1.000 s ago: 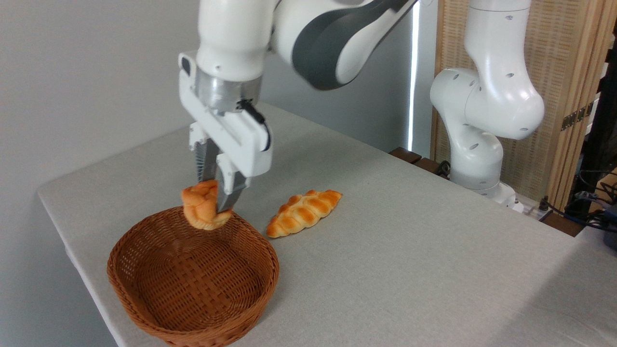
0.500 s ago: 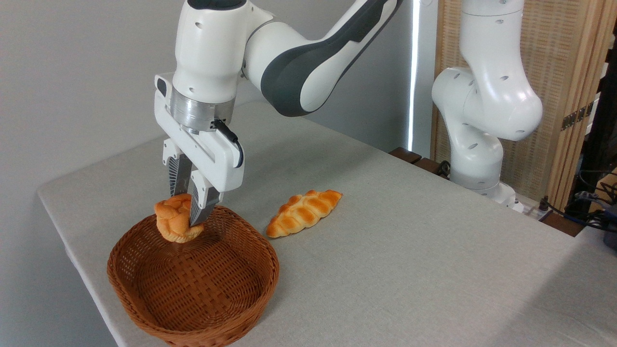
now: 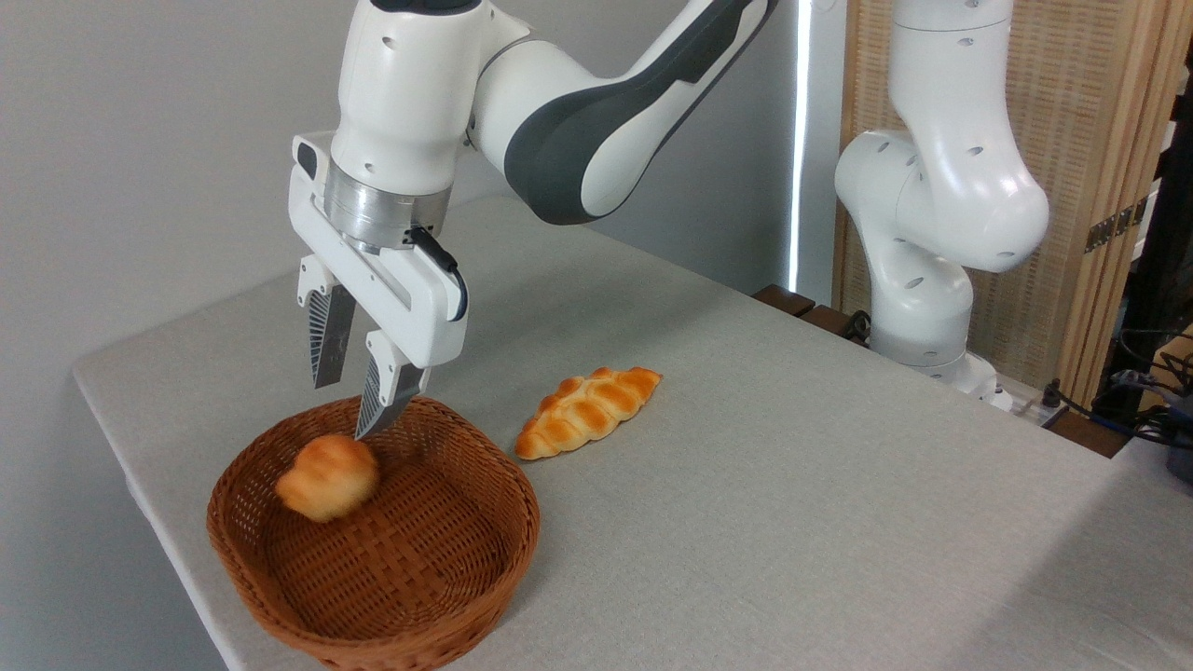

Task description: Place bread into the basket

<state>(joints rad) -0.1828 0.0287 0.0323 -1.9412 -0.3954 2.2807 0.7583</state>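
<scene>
Camera view from the desk's front corner: the end effector (image 3: 352, 403) hangs above the back left part of the basket (image 3: 373, 536), fingers pointing down and spread wide with nothing between them. The near finger's (image 3: 382, 399) tip sits just above the basket's far rim; the other finger (image 3: 322, 340) is further left and back. The bread (image 3: 327, 477) is blurred, a round orange-golden bun, inside the basket's outline on its left side, just below the finger tips and clear of both. Cannot tell whether it rests on the woven floor or is in the air. The basket is reddish-brown wicker, shallow and oval, sitting near the front left corner of the grey desk (image 3: 746, 485). A longer braided loaf (image 3: 585, 411) lies on the desk just right of the basket's rim, apart from it, pointed ends running front-left to back-right. The arm's white base (image 3: 923, 280) stands at the desk's far right edge, in front of a woven screen (image 3: 1081, 112).
</scene>
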